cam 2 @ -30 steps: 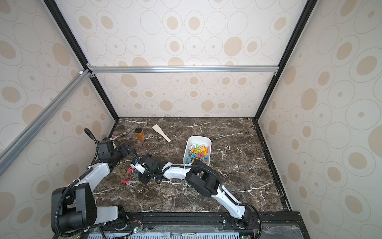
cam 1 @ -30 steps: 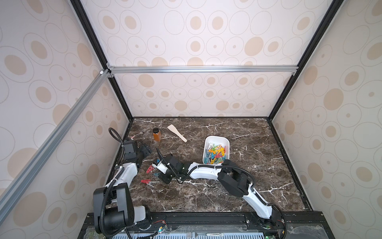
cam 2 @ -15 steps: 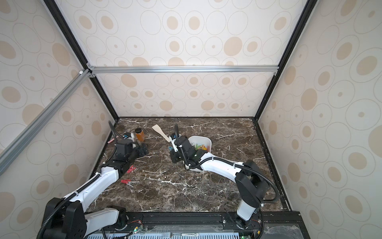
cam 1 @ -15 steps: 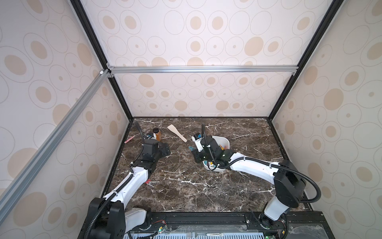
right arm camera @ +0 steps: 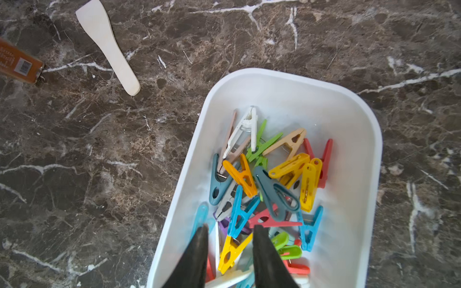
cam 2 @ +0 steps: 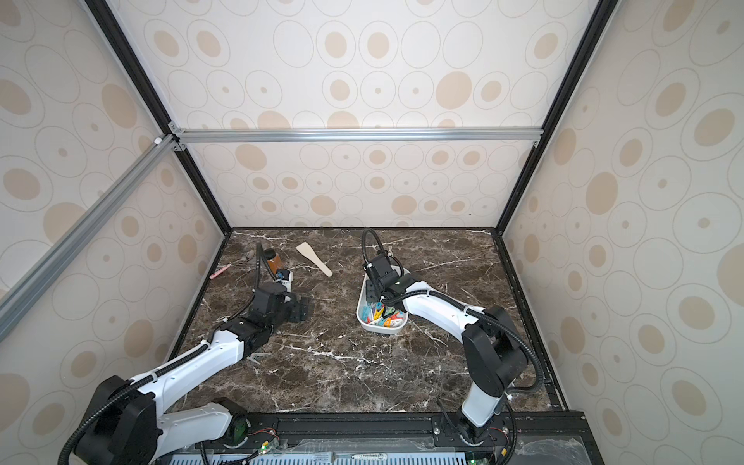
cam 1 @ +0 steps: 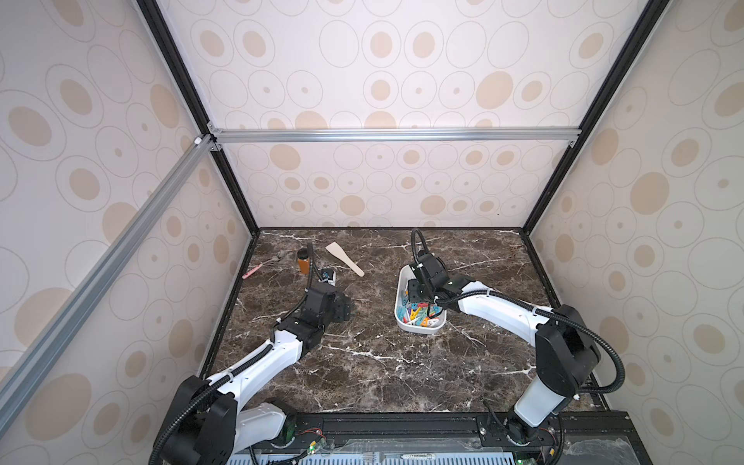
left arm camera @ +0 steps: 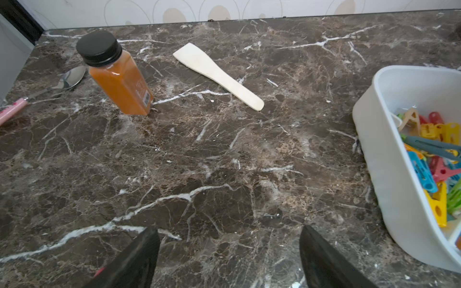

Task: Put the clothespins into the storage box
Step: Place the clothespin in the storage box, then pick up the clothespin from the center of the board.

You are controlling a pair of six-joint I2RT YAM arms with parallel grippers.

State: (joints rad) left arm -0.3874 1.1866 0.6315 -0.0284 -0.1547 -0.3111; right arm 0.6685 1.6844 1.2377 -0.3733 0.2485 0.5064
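The white storage box (cam 1: 418, 328) (cam 2: 378, 328) stands right of the table's middle, with several coloured clothespins (cam 1: 418, 314) (right arm camera: 274, 189) piled in it. My right gripper (cam 1: 414, 294) (right arm camera: 230, 227) hangs over the box's near-left part, jaws a little apart, gripping nothing. A yellow clothespin (right arm camera: 232, 249) lies below the gap, and a blurred pale-blue one (right arm camera: 201, 217) sits beside one fingertip. My left gripper (cam 1: 342, 310) (left arm camera: 228, 230) is low over bare marble left of the box (left arm camera: 389, 174), open and empty. A small greyish clothespin (cam 2: 257, 356) lies by the left forearm.
An amber jar with a black lid (cam 1: 302, 261) (left arm camera: 117, 77) stands at the back left. A pale wooden spatula (cam 1: 344, 259) (right arm camera: 109, 47) lies beside it. A pink-handled spoon (cam 1: 257, 269) (left arm camera: 37, 97) lies near the left wall.
The right gripper has swung from the left side of the table to over the box and opened its jaws. The left arm has moved from the left wall toward the middle.
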